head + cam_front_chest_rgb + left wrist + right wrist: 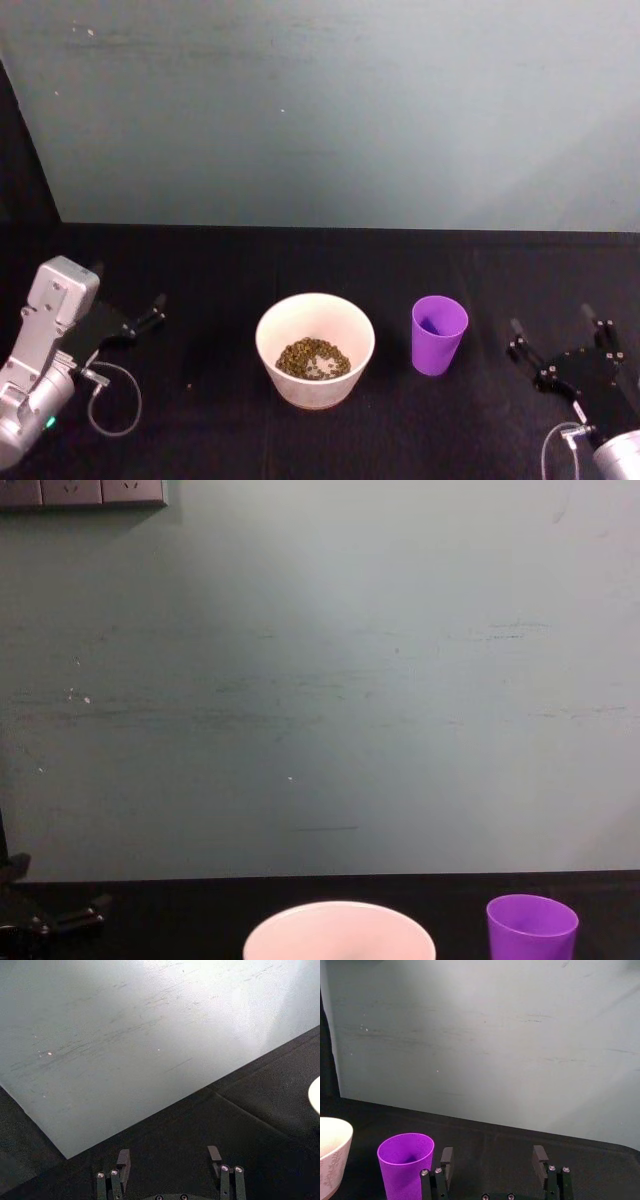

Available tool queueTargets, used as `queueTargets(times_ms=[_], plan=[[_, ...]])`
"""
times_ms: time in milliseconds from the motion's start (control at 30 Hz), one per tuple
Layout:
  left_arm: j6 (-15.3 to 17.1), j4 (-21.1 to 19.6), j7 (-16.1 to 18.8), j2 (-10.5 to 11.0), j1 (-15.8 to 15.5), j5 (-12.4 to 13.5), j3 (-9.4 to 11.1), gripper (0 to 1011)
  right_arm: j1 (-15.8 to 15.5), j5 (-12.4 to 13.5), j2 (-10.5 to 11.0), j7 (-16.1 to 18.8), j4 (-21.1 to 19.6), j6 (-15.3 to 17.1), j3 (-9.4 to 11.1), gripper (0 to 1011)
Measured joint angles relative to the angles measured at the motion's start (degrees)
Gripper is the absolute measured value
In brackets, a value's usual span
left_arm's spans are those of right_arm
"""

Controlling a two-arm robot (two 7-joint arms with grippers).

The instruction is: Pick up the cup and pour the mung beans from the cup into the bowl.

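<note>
The purple cup stands upright on the black table, just right of the pale bowl. Mung beans lie in the bowl's bottom. The cup's inside looks empty of beans. My right gripper is open on the table to the right of the cup, apart from it; in the right wrist view the cup sits beside one of its fingers, and the bowl shows at the edge. My left gripper is open at the table's left, well away from the bowl. In the chest view the bowl and cup stand low.
A grey-green wall rises behind the table's far edge. A thin cable loops on the table by the left arm. Black cloth covers the table between the left gripper and the bowl.
</note>
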Motion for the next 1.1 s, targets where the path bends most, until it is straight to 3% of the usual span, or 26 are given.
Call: queueTargets(times_ms=[1100], plan=[[0.0, 0.0, 0.0, 0.0, 0.0, 0.0, 0.0, 1000, 0.0, -0.1, 0.0, -0.2, 0.0, 0.0, -0.1, 1003]])
